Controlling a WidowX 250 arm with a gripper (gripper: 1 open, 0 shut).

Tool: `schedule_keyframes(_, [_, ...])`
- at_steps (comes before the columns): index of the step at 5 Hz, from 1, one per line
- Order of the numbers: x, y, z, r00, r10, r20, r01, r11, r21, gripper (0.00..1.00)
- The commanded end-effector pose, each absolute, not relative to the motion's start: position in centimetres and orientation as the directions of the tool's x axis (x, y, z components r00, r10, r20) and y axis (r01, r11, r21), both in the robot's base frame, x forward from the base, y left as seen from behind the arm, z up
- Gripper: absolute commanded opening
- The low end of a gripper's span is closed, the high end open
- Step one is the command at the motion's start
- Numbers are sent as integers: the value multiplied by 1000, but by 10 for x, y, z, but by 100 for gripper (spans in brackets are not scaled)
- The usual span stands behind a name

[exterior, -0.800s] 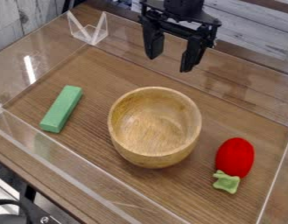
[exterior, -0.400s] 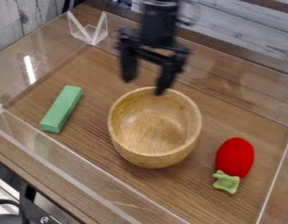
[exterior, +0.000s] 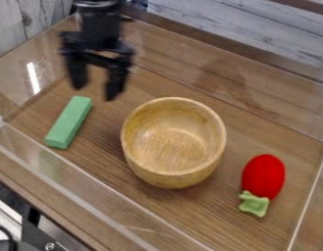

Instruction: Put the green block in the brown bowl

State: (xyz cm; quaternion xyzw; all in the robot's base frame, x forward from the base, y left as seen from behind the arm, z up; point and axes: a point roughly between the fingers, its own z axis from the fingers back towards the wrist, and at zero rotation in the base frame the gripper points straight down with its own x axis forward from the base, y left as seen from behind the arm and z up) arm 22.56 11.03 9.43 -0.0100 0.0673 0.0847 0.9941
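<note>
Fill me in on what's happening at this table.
A robot arm has its open claw above the table, just behind the green block, holding nothing. It looks about to pick the block up for the brown bowl, which has nothing in it. The red strawberry-like toy lies off on the bowl's other side.

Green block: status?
Gripper open, above the block's far end, holding nothing. Green block flat on the table, outside the brown bowl. Nothing seen lying between block and bowl.
</note>
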Motion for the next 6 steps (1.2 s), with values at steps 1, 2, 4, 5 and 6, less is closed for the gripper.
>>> schedule_keyframes(1, [220, 127, 102, 980, 186, -72, -186, 983, 7, 100])
schedule_keyframes(2, [220, 142, 102, 963, 263, -61, -263, 965, 16, 100])
schedule_keyframes(4, [227, 150, 90, 932, 355, -79, -354, 935, 23, 100])
schedule_keyframes(5, [230, 150, 83, 920, 383, -89, -382, 924, 27, 100])
schedule_keyframes(6, [232, 151, 76, 911, 400, -97, -399, 916, 29, 100])
